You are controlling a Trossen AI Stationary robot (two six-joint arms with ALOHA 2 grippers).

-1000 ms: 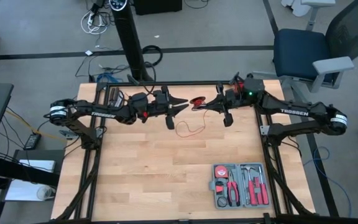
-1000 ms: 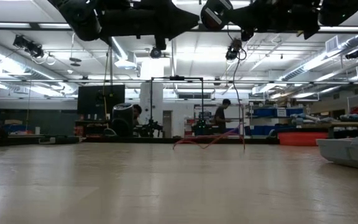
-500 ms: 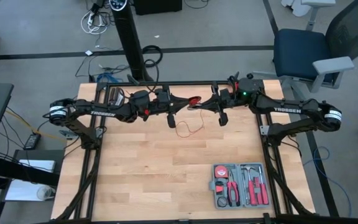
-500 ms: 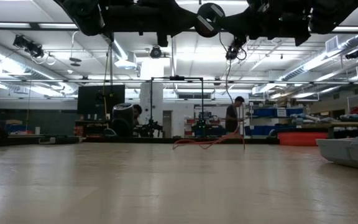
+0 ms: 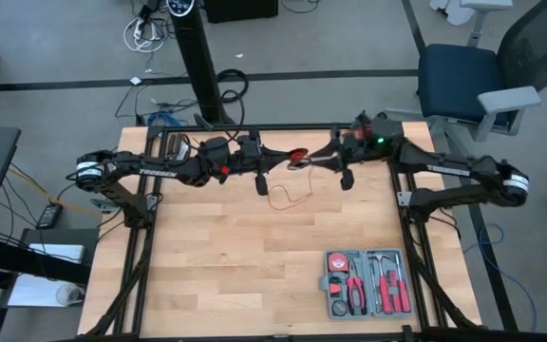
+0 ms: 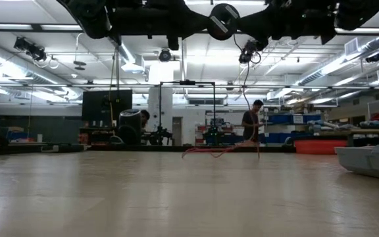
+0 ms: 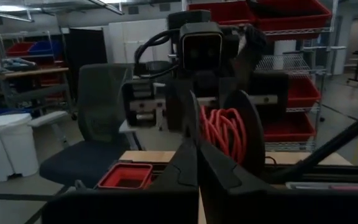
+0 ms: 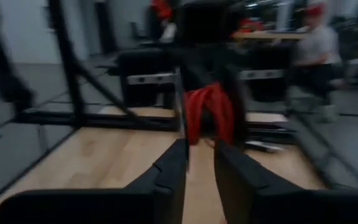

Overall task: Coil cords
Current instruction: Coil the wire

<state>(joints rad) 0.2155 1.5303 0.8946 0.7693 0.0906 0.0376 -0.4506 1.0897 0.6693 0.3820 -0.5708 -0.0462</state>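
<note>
Left gripper (image 5: pixel 283 157) clamped on red cord (image 5: pixel 298 159) bundle, held above the desk (image 5: pixel 216 266). Right gripper (image 5: pixel 319 161) parted, just beside it. Most is coiled; a loose tail (image 5: pixel 290 196) trails on the desk, unwound.

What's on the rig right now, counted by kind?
Cords: 1, red, bundle held up between the grippers, tail on the table
Tool cases: 1, grey, near right corner
Grippers: 2, left shut on the cord, right slightly open
Bins: 1, red, at the back right
Total: 5
</note>
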